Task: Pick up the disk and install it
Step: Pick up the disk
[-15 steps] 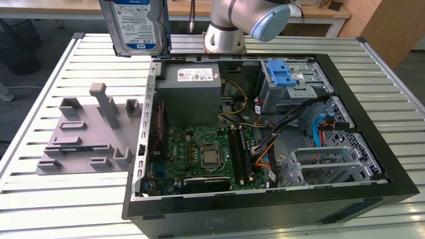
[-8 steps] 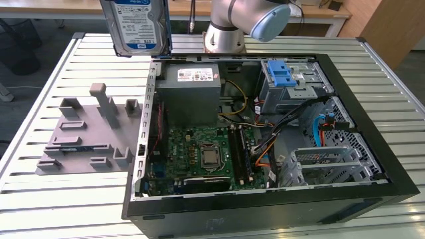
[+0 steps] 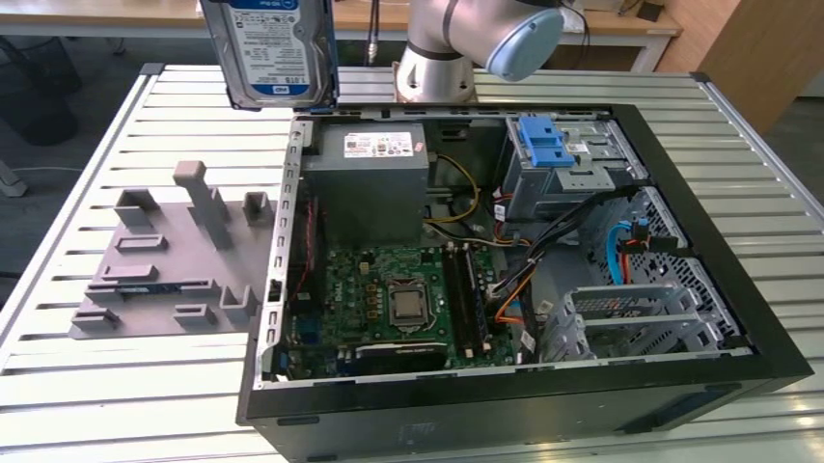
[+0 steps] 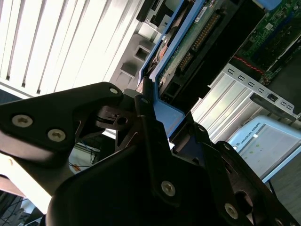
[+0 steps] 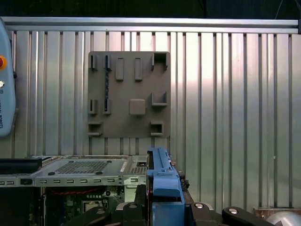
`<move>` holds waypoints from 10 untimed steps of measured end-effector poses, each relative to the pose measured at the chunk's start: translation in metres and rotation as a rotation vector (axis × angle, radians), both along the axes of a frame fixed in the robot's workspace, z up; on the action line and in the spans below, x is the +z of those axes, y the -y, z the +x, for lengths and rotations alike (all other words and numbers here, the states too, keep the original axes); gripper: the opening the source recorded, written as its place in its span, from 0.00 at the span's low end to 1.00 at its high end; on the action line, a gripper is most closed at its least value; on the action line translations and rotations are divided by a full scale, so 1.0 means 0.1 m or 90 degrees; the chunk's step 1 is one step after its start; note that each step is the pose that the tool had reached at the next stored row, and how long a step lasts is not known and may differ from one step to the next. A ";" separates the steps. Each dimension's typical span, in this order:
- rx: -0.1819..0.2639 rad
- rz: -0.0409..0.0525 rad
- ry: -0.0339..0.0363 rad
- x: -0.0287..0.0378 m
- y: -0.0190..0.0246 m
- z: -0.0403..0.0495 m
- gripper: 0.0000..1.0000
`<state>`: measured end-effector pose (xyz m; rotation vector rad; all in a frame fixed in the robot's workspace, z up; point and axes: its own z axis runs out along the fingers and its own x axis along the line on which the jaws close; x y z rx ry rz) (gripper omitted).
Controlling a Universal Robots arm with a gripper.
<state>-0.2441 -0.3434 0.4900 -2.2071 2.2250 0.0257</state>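
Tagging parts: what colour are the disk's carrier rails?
Blue carrier rails on the disk; best in the first wrist view.

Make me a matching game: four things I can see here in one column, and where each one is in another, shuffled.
1 disk
2 grey plate
3 blue bracket
4 power box

A flat on the table beside the case
B gripped in the claw, off the table
C atop the metal cage
D in the case, against its wall on the exterior view's left

Pairs: 1-B, 2-A, 3-C, 4-D
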 end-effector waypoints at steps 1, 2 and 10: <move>0.000 0.0000 0.0000 0.000 0.000 0.010 0.36; 0.000 0.0000 0.0000 0.000 0.000 0.021 0.36; 0.000 0.0000 0.0000 0.000 0.000 0.100 0.36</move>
